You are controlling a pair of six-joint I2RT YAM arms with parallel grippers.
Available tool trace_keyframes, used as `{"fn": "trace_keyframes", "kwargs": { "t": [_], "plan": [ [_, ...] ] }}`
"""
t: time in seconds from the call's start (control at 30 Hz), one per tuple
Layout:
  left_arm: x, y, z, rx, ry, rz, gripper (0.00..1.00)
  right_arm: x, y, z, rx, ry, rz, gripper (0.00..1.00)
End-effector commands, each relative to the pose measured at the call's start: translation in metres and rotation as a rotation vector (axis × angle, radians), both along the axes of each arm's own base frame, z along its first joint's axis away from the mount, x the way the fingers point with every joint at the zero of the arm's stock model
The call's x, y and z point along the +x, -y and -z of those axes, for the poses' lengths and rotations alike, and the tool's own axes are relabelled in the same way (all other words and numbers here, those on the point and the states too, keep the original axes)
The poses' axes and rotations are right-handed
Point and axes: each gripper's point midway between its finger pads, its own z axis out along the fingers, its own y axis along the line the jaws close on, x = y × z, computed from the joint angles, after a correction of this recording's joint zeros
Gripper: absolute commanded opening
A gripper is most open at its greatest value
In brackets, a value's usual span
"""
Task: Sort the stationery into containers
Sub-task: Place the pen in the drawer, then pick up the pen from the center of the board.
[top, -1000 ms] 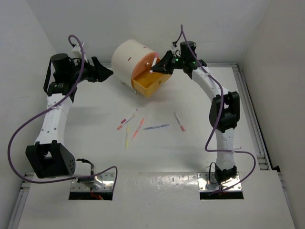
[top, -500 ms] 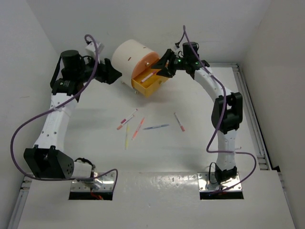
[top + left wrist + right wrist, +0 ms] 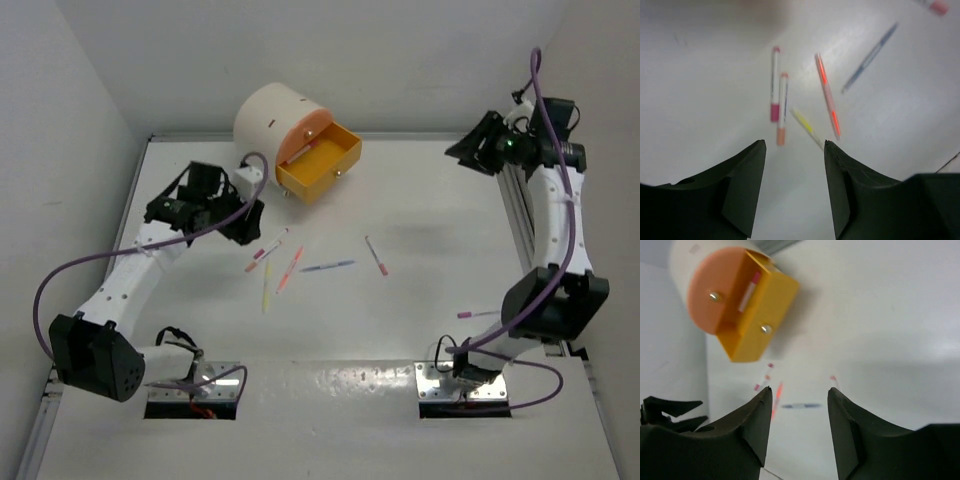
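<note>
Over the table's middle, our left gripper [image 3: 794,144] hangs empty, jaws spread, above the orange pen [image 3: 827,95] and its neighbours. Pickup is in hand: next, descend and pinch one. Beyond, the yellow drawer [image 3: 318,182] stands open, one pen [image 3: 749,290] inside. Farthest, our right gripper [image 3: 799,390], spread and empty, has withdrawn from the drawer since a second ago.

White surface [image 3: 420,210] fills the middle, boxed by plain white walls [image 3: 400,60] at left, top and right. Metal rail [image 3: 520,220] along its right edge; glare at lower centre.
</note>
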Motion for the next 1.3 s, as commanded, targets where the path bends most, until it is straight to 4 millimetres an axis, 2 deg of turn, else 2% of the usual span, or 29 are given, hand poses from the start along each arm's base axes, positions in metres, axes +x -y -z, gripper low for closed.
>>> {"fn": "trace_keyframes", "kwargs": {
  "t": [0.0,0.03,0.07,0.17,0.23,0.3,0.33,0.4,0.47,0.53,0.87,1.07,1.27],
  "plan": [
    [-0.024,-0.025,0.052,0.192,-0.085,-0.011,0.56,-0.053,0.015,0.043,-0.143,-0.124,-0.057,0.47],
    [-0.028,-0.023,0.066,0.212,-0.106,0.002,0.54,-0.065,0.023,0.047,-0.156,-0.136,-0.044,0.47],
    [-0.034,-0.026,0.089,0.256,-0.158,0.006,0.53,-0.074,0.029,0.053,-0.178,-0.151,-0.049,0.46],
    [-0.036,-0.025,0.12,0.309,-0.213,0.0,0.51,-0.098,0.043,0.067,-0.219,-0.185,-0.03,0.46],
    [-0.032,-0.026,0.134,0.351,-0.243,-0.004,0.51,-0.112,0.053,0.083,-0.248,-0.24,-0.003,0.45],
    [-0.024,-0.025,0.137,0.358,-0.246,-0.008,0.51,-0.125,0.057,0.087,-0.269,-0.255,0.003,0.45],
    [-0.021,-0.023,0.143,0.366,-0.257,0.002,0.51,-0.132,0.061,0.095,-0.26,-0.281,0.014,0.45],
    [-0.014,-0.017,0.146,0.364,-0.256,0.01,0.5,-0.14,0.064,0.098,-0.267,-0.283,0.022,0.45],
    [-0.009,-0.017,0.157,0.381,-0.282,0.012,0.5,-0.147,0.065,0.102,-0.267,-0.291,0.021,0.45],
    [-0.003,-0.017,0.166,0.382,-0.289,0.016,0.48,-0.15,0.065,0.104,-0.275,-0.293,0.012,0.45],
    [0.021,-0.013,0.183,0.385,-0.288,0.031,0.47,-0.155,0.067,0.105,-0.265,-0.314,-0.003,0.45],
    [0.022,-0.016,0.2,0.376,-0.35,0.037,0.42,-0.155,0.067,0.106,-0.261,-0.32,-0.006,0.44],
    [0.012,-0.02,0.211,0.392,-0.388,0.056,0.38,-0.148,0.069,0.101,-0.255,-0.313,-0.002,0.44]
  ]
}}
